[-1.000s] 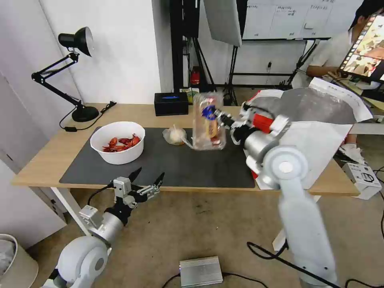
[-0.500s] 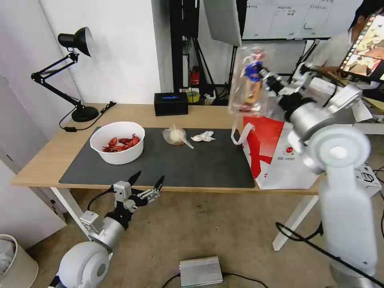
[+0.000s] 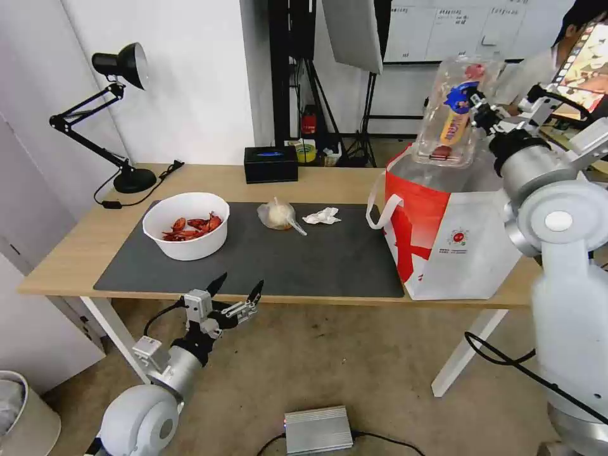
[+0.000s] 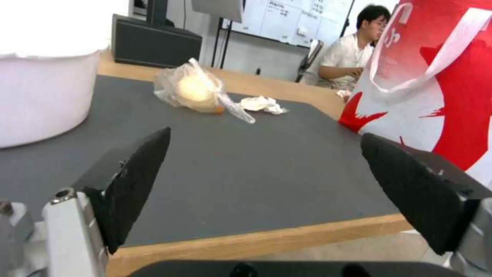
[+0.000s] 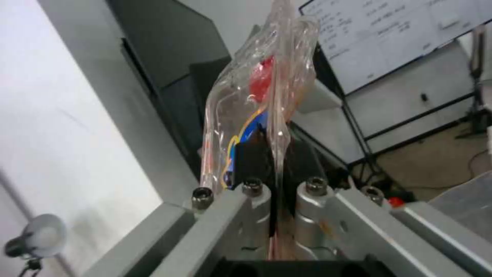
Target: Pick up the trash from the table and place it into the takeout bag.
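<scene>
My right gripper [image 3: 476, 104] is shut on the clear clamshell tray [image 3: 451, 114], holding it tilted in the air over the open mouth of the red-and-white takeout bag [image 3: 443, 240]. The right wrist view shows the tray [image 5: 256, 96] pinched between the black fingers [image 5: 302, 161]. On the table's dark mat [image 3: 304, 259] stand a white bowl [image 3: 187, 225] of red shells, a knotted clear bag [image 3: 277, 214] and a crumpled tissue [image 3: 322, 216]. My left gripper [image 3: 235, 294] hangs open a little above the table's front edge. Its wrist view looks across the mat at the knotted bag [image 4: 192, 90] and tissue [image 4: 261, 104].
A black desk lamp [image 3: 117, 114] stands at the table's far left and a black box [image 3: 271, 163] at the back edge. A grey metal box [image 3: 318, 429] lies on the floor. Tripod stands and a person at a desk are behind the table.
My right arm has carried the clamshell tray up off the mat and to the right, to above the takeout bag's opening. The left arm has barely moved.
</scene>
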Robot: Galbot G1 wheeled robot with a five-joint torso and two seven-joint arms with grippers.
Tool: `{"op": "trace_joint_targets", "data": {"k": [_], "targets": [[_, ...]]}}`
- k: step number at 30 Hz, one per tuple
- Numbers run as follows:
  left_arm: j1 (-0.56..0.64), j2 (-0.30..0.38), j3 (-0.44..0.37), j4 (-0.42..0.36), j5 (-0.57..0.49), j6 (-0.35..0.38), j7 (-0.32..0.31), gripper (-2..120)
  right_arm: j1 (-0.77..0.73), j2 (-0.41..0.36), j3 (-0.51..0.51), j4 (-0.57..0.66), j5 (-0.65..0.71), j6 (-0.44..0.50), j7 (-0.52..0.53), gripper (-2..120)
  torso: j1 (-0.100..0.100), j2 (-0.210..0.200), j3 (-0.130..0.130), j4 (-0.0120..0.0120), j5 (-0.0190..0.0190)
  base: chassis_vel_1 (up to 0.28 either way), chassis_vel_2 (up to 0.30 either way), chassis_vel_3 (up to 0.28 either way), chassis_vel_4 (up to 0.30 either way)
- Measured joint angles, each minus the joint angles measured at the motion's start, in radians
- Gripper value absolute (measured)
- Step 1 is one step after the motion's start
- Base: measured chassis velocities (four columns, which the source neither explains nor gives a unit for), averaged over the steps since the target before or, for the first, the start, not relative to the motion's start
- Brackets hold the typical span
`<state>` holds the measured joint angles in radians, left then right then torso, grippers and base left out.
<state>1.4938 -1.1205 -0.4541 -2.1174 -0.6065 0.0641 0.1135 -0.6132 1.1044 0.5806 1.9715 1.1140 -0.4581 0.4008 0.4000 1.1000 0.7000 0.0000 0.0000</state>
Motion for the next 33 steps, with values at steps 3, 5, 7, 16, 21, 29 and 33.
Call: {"op": "trace_joint_targets", "data": {"k": [3, 5, 7, 16, 21, 29, 33], "targets": [[0.001, -0.003, 0.006, 0.002, 0.000, 0.000, 0.000, 100, -0.012, -0.013, 0.009, -0.016, -0.042, 0.006, -0.022, 1, 0.000, 0.000, 0.000, 0.0000, 0.0001, 0.000, 0.000, 0.000, 0.000], [0.002, -0.005, 0.007, 0.003, 0.000, 0.000, 0.000, 100, -0.019, -0.017, 0.011, -0.024, -0.069, 0.010, -0.038, 1, 0.000, 0.000, 0.000, 0.0000, 0.0000, 0.000, 0.000, 0.000, 0.000], [0.004, -0.007, 0.009, 0.003, 0.001, 0.000, 0.000, 100, -0.029, -0.021, 0.013, -0.034, -0.106, 0.017, -0.058, 1, 0.000, 0.000, 0.000, 0.0000, 0.0000, 0.000, 0.000, 0.000, 0.000], [0.007, -0.004, 0.011, -0.005, 0.003, -0.002, 0.001, 100, -0.080, -0.024, 0.026, -0.069, -0.219, 0.022, -0.097, 1, 0.000, 0.000, 0.000, 0.0000, 0.0001, 0.000, 0.000, 0.000, 0.000], [0.010, 0.006, 0.004, -0.009, 0.002, -0.004, 0.001, 100, -0.096, -0.018, 0.033, -0.084, -0.249, 0.021, -0.112, 1, 0.000, 0.000, 0.000, 0.0000, 0.0001, 0.000, 0.000, 0.000, 0.000], [0.003, 0.007, 0.021, -0.009, 0.002, -0.006, 0.002, 100, -0.127, -0.017, 0.045, -0.081, -0.254, 0.019, -0.115, 1, 0.000, 0.000, 0.000, -0.0001, 0.0001, 0.000, 0.000, 0.000, 0.000], [-0.001, 0.006, 0.025, -0.005, 0.003, -0.006, 0.002, 100, -0.134, -0.018, 0.047, -0.077, -0.251, 0.019, -0.117, 1, 0.000, 0.000, 0.000, -0.0001, 0.0000, 0.000, 0.000, 0.000, 0.000]]}}
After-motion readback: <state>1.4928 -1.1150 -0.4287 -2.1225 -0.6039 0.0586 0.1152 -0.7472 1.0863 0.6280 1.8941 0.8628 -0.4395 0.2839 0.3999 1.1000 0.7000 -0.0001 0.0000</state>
